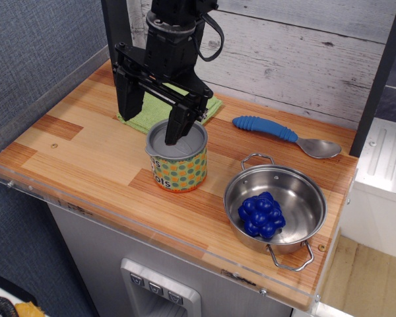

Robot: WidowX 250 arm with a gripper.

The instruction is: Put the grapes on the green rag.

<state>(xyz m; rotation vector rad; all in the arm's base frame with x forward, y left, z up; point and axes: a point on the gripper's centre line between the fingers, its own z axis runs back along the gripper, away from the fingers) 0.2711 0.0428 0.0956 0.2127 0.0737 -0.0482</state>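
The grapes (262, 214) are a small bunch of shiny dark blue balls. They sit inside a silver pot (297, 187) near the right end of the wooden table (86, 152). The green rag (148, 109) lies flat at the back of the table, well apart from the pot, and the arm hides part of it. The black gripper (152, 109) hangs over the rag, with its two fingers spread wide open. It holds nothing. One finger (177, 125) shows in front of a spotted can (178, 162). A blue spoon (284, 134) lies behind the pot.
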